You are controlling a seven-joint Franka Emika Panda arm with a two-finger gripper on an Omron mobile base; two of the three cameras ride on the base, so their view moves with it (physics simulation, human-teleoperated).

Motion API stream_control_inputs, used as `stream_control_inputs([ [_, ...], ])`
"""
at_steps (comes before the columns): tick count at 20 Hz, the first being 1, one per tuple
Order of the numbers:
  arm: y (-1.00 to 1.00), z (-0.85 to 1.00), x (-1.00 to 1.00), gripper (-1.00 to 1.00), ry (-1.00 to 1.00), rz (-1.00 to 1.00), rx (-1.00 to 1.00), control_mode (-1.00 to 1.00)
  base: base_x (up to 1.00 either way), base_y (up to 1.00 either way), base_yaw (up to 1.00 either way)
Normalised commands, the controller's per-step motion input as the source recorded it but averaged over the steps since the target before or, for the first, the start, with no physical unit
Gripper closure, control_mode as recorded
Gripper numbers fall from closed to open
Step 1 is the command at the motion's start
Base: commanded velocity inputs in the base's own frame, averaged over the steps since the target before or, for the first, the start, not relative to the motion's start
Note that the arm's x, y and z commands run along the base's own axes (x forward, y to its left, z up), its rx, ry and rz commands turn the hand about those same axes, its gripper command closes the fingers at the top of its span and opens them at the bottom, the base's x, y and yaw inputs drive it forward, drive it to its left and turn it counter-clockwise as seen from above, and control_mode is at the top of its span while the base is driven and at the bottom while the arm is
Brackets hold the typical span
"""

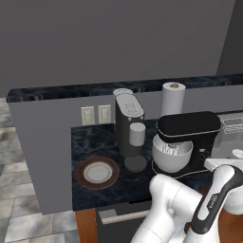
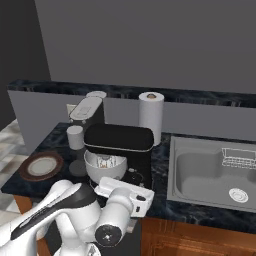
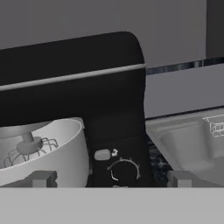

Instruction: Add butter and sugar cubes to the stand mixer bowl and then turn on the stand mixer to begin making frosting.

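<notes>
The black stand mixer (image 1: 189,125) stands on the dark counter with its head down over the off-white stand mixer bowl (image 1: 172,156). The silver whisk (image 3: 29,147) hangs inside the bowl (image 3: 57,151). My gripper (image 3: 111,179) is open with nothing between its fingers. It hovers close in front of the mixer's base, facing the round control dial (image 3: 124,169) and a small grey button (image 3: 102,154). The wrist's white body (image 2: 125,194) sits just before the mixer (image 2: 119,138). The butter and the sugar cubes are hidden; the bowl's inside is mostly screened by its rim and the whisk.
Left of the mixer stands a tall grey coffee machine (image 1: 128,121) with a cylindrical spout head. A brown-rimmed white plate (image 1: 97,172) lies at the counter's left front. A paper towel roll (image 2: 151,116) stands behind the mixer. To the right is a steel sink (image 2: 210,172).
</notes>
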Motion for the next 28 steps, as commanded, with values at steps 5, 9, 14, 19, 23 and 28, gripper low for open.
stream_control_inputs([
  [5,0.00,-0.13,-0.01,-1.00,-0.04,-0.01,-0.04,-1.00,0.00,0.00,0.00],
  [9,0.00,-0.22,-0.06,-1.00,-0.10,0.00,-0.11,-1.00,0.00,0.00,0.00],
  [14,0.00,-0.17,0.00,-1.00,-0.04,0.00,-0.15,-1.00,0.00,0.00,0.00],
  [19,0.03,-0.05,0.00,-1.00,0.00,-0.01,-0.13,-1.00,0.00,0.00,0.00],
  [23,0.13,0.00,0.00,-1.00,0.00,-0.04,-0.16,-1.00,0.00,0.00,0.00],
  [28,0.16,0.00,0.04,-1.00,0.00,-0.04,-0.14,-1.00,0.00,0.00,0.00],
])
